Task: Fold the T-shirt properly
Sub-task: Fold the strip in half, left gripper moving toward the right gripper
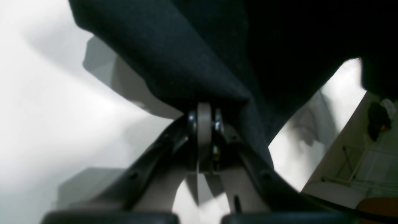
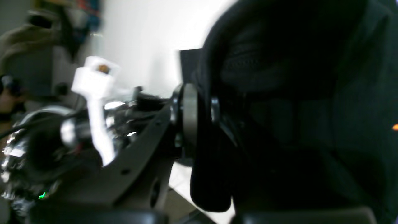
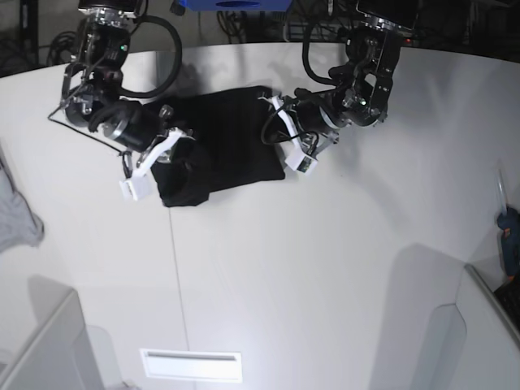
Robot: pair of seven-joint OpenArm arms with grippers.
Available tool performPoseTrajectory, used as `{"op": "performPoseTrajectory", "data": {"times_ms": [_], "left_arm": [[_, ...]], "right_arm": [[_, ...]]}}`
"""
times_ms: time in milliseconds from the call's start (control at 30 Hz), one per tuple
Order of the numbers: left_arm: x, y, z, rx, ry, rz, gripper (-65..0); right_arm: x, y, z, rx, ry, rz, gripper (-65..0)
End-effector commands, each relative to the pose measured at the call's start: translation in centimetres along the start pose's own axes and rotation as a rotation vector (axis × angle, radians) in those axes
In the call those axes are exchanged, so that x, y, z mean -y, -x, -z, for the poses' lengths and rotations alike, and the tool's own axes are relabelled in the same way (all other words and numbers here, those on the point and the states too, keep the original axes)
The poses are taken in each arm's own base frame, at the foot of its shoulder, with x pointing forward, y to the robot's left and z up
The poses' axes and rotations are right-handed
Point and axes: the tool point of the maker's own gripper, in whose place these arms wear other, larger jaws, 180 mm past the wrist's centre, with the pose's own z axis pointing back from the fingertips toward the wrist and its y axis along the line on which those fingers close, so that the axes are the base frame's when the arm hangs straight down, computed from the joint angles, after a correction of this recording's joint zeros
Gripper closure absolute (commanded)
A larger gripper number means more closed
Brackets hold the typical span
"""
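Note:
The black T-shirt [image 3: 231,138] lies bunched on the white table [image 3: 325,260] near its far edge, plain side up. My left gripper [image 3: 275,134] meets the shirt's right edge. In the left wrist view the gripper [image 1: 204,123] is shut, with a fold of the shirt [image 1: 186,56] pinched between its pads and lifted off the table. My right gripper [image 3: 173,154] is at the shirt's left front corner. Up close, this gripper [image 2: 199,116] is shut on a thick roll of the dark cloth [image 2: 295,109], which fills most of that view.
A light grey cloth [image 3: 16,215] hangs over the table's left edge. A white strip [image 3: 191,366] lies near the front edge. At the far right edge is a blue object [image 3: 510,240]. Cables and a blue item [image 3: 236,4] sit behind the table.

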Motion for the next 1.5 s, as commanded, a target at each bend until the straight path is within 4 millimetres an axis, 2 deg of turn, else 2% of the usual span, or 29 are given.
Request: {"op": "performPoseTrajectory", "data": {"times_ms": [0, 433, 833, 1100, 1233, 1467], "left_arm": [[0.5, -1.3, -0.3, 0.043, 0.016, 0.007, 0.0], [0.1, -1.2, -0.5, 0.039, 0.006, 0.014, 0.0], [-0.4, -1.2, -0.7, 0.036, -0.002, 0.021, 0.0], [-0.5, -1.0, -0.6, 0.03, -0.004, 0.018, 0.0], [-0.5, -1.0, -0.6, 0.03, -0.004, 0.018, 0.0], [-0.5, -0.9, -0.6, 0.028, -0.004, 0.016, 0.0]], "right_arm": [[-1.3, -0.9, 0.1, 0.035, -0.047, -0.018, 0.0], [-4.5, 1.1, 2.0, -0.022, -0.135, -0.033, 0.0], [-3.1, 2.4, 2.9, -0.065, -0.118, 0.018, 0.0], [-3.2, 2.1, 3.1, -0.06, -0.121, 0.017, 0.0], [-2.7, 1.8, 4.0, -0.071, -0.123, 0.036, 0.0], [-2.4, 2.3, 4.1, -0.082, -0.119, 0.048, 0.0]]}}
